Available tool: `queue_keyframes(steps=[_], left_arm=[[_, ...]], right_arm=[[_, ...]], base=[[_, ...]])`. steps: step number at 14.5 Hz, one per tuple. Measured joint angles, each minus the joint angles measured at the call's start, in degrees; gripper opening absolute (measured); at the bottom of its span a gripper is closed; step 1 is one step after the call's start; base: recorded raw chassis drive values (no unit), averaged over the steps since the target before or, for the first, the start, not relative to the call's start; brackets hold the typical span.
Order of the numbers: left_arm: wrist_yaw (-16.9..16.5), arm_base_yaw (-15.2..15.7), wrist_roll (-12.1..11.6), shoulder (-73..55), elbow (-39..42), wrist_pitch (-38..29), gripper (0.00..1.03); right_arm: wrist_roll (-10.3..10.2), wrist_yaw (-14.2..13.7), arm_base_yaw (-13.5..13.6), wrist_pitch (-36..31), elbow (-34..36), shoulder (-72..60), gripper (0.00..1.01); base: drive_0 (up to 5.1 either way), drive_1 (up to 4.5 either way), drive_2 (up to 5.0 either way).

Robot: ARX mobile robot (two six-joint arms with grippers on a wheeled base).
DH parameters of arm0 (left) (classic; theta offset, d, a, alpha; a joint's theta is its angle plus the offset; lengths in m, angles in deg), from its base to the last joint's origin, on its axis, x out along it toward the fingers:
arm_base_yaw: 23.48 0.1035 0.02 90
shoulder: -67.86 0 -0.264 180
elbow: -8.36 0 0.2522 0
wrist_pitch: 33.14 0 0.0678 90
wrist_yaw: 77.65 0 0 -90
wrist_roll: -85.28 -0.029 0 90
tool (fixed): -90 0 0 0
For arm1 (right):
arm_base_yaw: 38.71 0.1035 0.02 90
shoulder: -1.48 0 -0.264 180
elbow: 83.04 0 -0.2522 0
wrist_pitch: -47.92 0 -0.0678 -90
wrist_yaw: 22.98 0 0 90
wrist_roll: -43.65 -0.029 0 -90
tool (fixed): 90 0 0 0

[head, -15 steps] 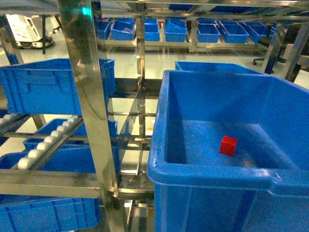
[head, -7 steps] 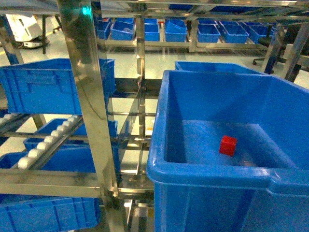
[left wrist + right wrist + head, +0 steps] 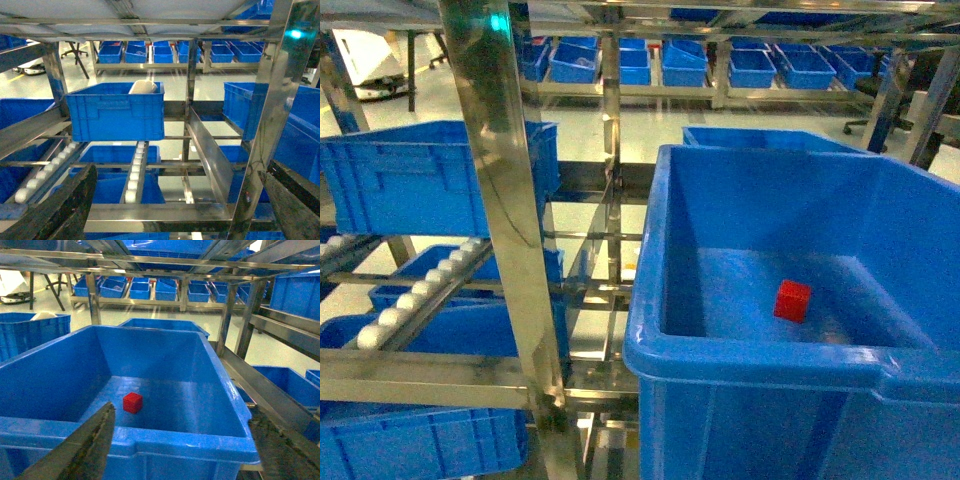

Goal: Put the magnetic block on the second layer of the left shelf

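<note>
Nothing moved: magnetic block (image 3: 132,402) beyond right gripper (image 3: 180,450), jaws wide, empty.

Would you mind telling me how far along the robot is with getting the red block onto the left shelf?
Nothing looks done yet. The red block lies loose on the floor of the big blue crate on the right. Both sets of jaws are open and empty, the right gripper poised before that crate. Picking it up and carrying it to the left shelf remain.
</note>
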Motion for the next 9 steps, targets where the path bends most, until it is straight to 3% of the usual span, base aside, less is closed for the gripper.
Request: queue_keyframes(steps=[2,9], left_arm=[[0.0,0.0,0.02,0.0,0.0,0.0,0.98],[0.0,0.0,0.02,0.0,-0.02,0.0,0.98]], right_arm=[[-0.02,0.0,0.0,0.0,0.0,0.0,1.0],[-0.04,0.0,0.0,0.0,0.0,0.0,0.98]], base=[[0.0,0.0,0.0],[0.0,0.0,0.0]])
